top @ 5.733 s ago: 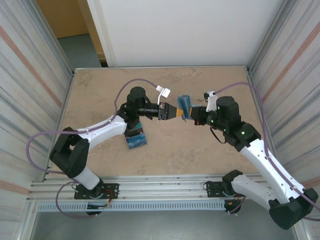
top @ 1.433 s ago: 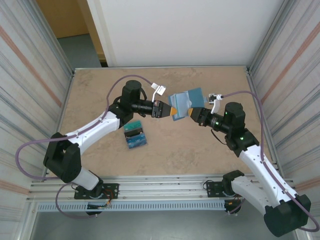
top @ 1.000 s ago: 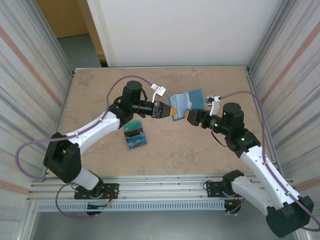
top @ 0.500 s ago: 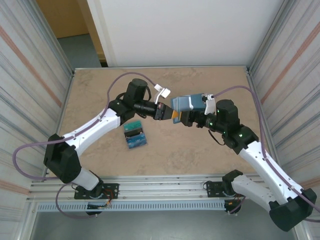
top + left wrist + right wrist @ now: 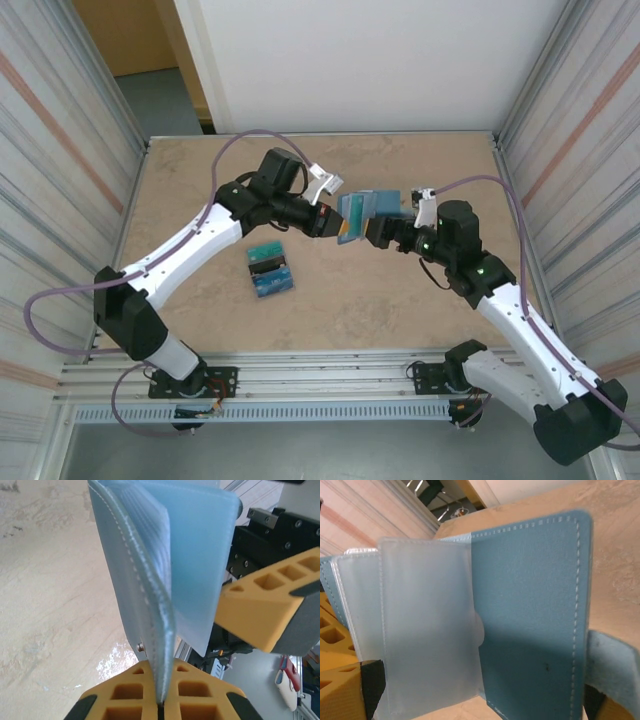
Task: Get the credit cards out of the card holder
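Observation:
The steel-blue card holder [image 5: 362, 212] hangs in the air over the middle of the table. My left gripper [image 5: 336, 225] is shut on its lower edge [image 5: 161, 690], the two yellow fingers pinching the stitched seam. The card holder [image 5: 530, 615] stands spread, with a frosted plastic sleeve [image 5: 420, 630] on one side. My right gripper [image 5: 380, 232] is open; its jaws stand wide on either side of the holder [image 5: 480, 707], gripping nothing. One of its yellow fingers [image 5: 265, 610] shows beside the holder's flap. The credit cards [image 5: 270, 270], teal-green and blue, lie together on the table below the left arm.
Ribbed metal walls [image 5: 60, 150] close in the table on the left and right. A white panel [image 5: 360, 60] stands behind the far edge. Purple cables [image 5: 250, 140] loop off both arms. An aluminium rail [image 5: 300, 385] runs along the near edge.
My right gripper has opened and let go of the card holder. The left arm has shifted slightly to the left, turning the holder. The cards on the table have not moved.

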Controlling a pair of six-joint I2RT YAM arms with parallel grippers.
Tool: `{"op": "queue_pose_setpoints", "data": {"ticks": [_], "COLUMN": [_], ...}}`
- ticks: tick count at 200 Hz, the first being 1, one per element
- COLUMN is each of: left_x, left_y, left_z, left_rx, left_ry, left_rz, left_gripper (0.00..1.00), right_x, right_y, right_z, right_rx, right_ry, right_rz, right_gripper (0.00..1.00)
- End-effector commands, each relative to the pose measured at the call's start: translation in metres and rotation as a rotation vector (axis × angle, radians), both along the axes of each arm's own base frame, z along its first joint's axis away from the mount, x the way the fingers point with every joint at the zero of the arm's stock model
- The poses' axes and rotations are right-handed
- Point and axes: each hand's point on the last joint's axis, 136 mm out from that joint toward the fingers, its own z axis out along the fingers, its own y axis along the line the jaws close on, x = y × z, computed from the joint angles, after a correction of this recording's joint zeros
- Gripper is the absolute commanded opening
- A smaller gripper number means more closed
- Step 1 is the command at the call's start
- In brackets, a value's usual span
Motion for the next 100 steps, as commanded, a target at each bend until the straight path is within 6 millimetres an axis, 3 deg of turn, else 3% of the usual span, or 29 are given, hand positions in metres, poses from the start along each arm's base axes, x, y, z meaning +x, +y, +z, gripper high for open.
{"op": "queue_pose_setpoints", "data": {"ticks": [1,68,100], "left_x": [-0.006,-0.006,-0.011], "left_y": [-0.005,-0.004,-0.006], "left_z": [0.006,0.003,0.01], "left_rx": [0.007,0.011,-0.032], "left_ry": [-0.024,-0.011,-0.014], "left_rz": [-0.04,-0.034,-0.054], "left_gripper": [0.0,0.0,0.0], "right_x": [-0.002,-0.003,-0.004], "right_y": [0.003,-0.005,-0.007], "right_z": [0.014,0.015,0.01], "right_rx": [0.056,0.1,0.099], "right_ry": [-0.028,-0.03,-0.011], "right_rz": [0.018,-0.004,-0.011], "right_gripper": [0.99,0.99,0.99]}}
